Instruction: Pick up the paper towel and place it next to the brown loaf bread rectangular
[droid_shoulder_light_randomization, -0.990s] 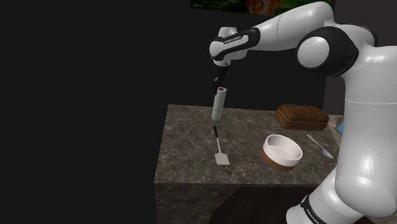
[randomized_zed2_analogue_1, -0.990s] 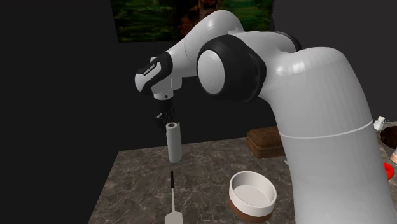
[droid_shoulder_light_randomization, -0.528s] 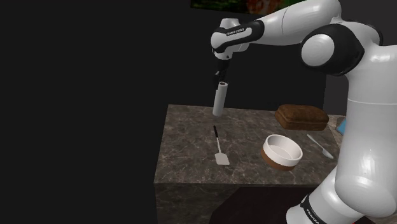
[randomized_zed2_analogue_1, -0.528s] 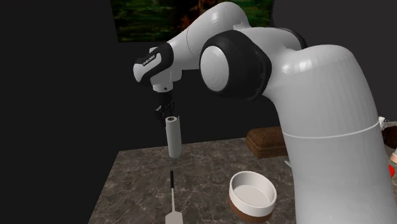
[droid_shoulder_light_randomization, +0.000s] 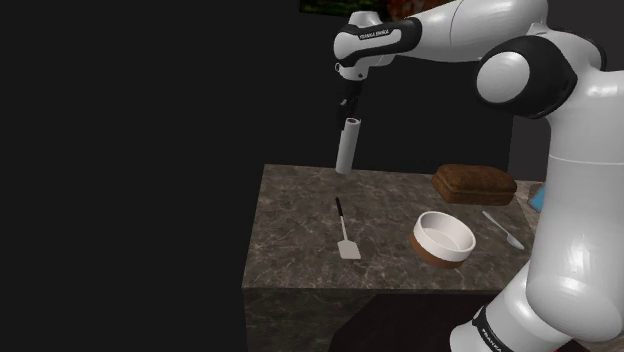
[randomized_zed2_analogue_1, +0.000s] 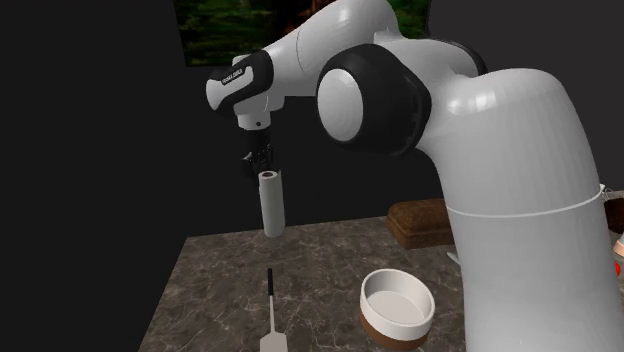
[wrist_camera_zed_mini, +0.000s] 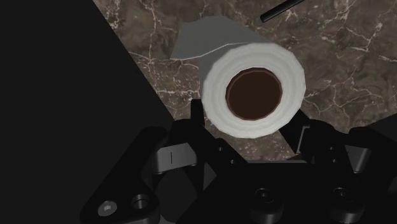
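My black hand is clamped on the top of a white paper towel roll, which hangs upright in the air over the far side of the dark veined table. A spatula lies beneath it. The brown loaf sits well apart, toward the shoulder view's right. A white bowl and a spoon lie in front of the loaf.

Dim overall; countertop faintly lit; soft highlights on white arm.
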